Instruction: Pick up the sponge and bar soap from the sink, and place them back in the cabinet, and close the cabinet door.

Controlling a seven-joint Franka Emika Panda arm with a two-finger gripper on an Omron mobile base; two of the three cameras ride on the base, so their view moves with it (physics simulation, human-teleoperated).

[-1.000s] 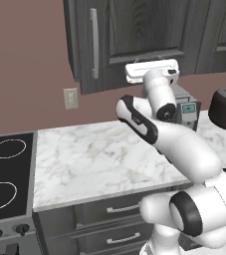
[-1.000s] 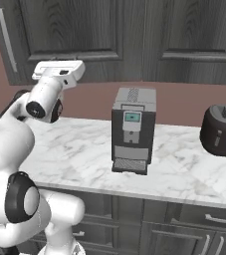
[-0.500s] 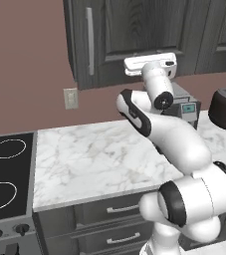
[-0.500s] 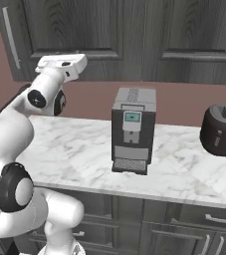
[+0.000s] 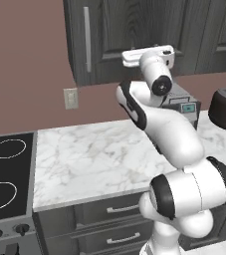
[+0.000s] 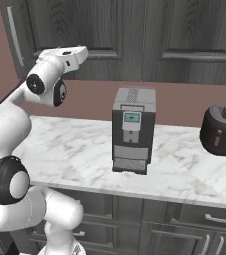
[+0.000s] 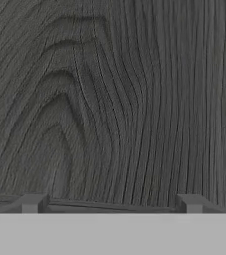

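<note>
Two fingertips [image 7: 32,203] stood wide apart, gripper [image 7: 112,204] empty, facing the cabinet door [image 7: 114,99] close up, right of its handle [image 5: 86,39]. Door looked rigid, likely light-swinging; the handle's middle seemed the best hold.

Rendered, evenly and softly lit, no single source evident. Faint shadow under the coffee machine [image 6: 132,130] on the marble counter [image 5: 99,159]; no glare, only mild sheen on the toaster [image 6: 223,130]. Sharp in both base views, no edge distortion. Coarse, slightly blurred wood grain on the cabinet door [image 7: 112,99] in the hand view.
</note>
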